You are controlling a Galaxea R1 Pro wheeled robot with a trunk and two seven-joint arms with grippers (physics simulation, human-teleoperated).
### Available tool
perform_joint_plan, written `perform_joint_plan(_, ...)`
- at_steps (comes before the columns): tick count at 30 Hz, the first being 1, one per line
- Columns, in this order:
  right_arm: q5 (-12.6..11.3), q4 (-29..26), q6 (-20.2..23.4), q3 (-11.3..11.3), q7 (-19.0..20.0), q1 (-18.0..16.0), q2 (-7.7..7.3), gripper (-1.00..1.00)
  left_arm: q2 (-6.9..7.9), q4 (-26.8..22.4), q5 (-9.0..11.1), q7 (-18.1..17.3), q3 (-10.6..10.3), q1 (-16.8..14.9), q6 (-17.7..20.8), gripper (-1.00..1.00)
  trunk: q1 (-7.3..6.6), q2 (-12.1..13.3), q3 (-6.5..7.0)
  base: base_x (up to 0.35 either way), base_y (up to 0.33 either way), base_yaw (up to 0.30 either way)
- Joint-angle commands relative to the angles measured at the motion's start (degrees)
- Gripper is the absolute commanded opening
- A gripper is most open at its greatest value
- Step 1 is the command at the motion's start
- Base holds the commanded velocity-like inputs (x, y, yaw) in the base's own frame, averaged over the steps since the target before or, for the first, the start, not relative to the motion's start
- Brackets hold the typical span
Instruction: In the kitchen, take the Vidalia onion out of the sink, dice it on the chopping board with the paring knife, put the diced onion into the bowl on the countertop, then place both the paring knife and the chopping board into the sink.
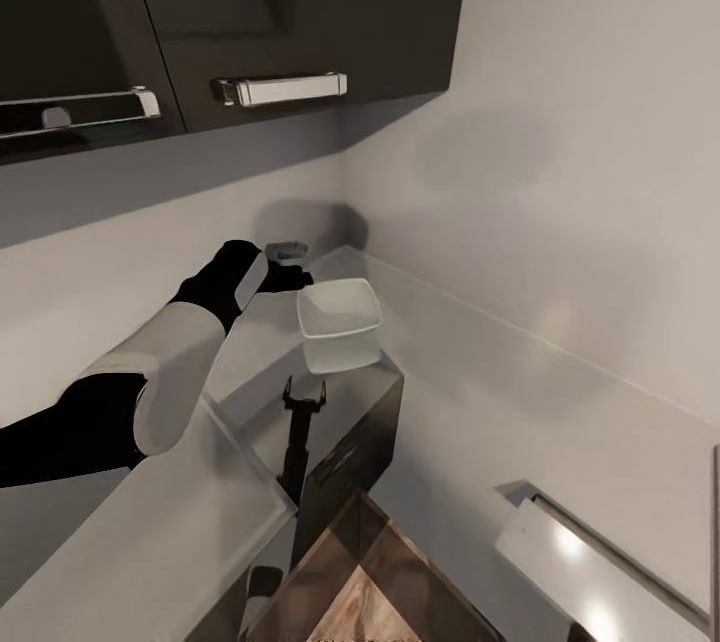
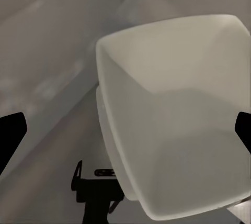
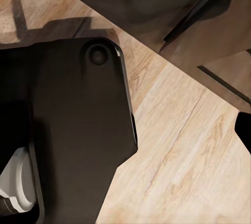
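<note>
Upper cabinets (image 1: pixel 300 12): dark doors across the upper left of the head view, each with a chrome bar handle (image 1: pixel 280 88).
Left arm (image 1: pixel 160 372): white and black, coming in from the lower part of the left edge and reaching up and right toward the wall corner.
Left gripper (image 1: pixel 290 264): just left of centre in the head view, close to the bowl's upper left rim. In the left wrist view its dark fingertips (image 2: pixel 11 132) sit at the two side edges, spread wide with nothing between the pads; the jaws stand open.
Countertop (image 1: pixel 150 542): grey, slightly reflective, running from the lower left up to the wall corner near centre.
Bowl (image 1: pixel 340 324): white, squarish, rounded corners, at centre of the head view on the end of the countertop near the corner. Nothing shows inside it. In the left wrist view the bowl (image 2: pixel 172 114) takes up the centre and right.
Right gripper (image 1: pixel 305 400): small dark fork just below the bowl in the head view, on a thin dark arm rising from the bottom centre. Its prongs look parted; I cannot tell its state for sure.
Floor (image 3: pixel 178 145): light wood planks at the right of the right wrist view, with a dark robot part (image 3: pixel 73 130) over the left half.
Wall (image 1: pixel 560 172): plain pale grey, right half of the head view.
</note>
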Motion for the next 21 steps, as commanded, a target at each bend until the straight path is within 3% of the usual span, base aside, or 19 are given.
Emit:
perform_joint_plan(1, 0.04, -0.14, -0.03, 0.02, -0.21, 0.04, 0.02, 1.00, -0.04, -0.06, 0.14, 0.03, 0.34, -0.04, 0.28, 1.00, 0.03, -0.11, -0.19, 0.000, 0.000, 0.000)
perform_joint_plan(21, 0.07, -0.16, -0.26, -0.02, -0.22, 0.04, 0.02, 1.00, -0.11, 0.11, 0.14, 0.03, 0.26, 0.10, 0.28, 1.00, 0.03, -0.11, -1.80, 0.029, 0.000, 0.000)
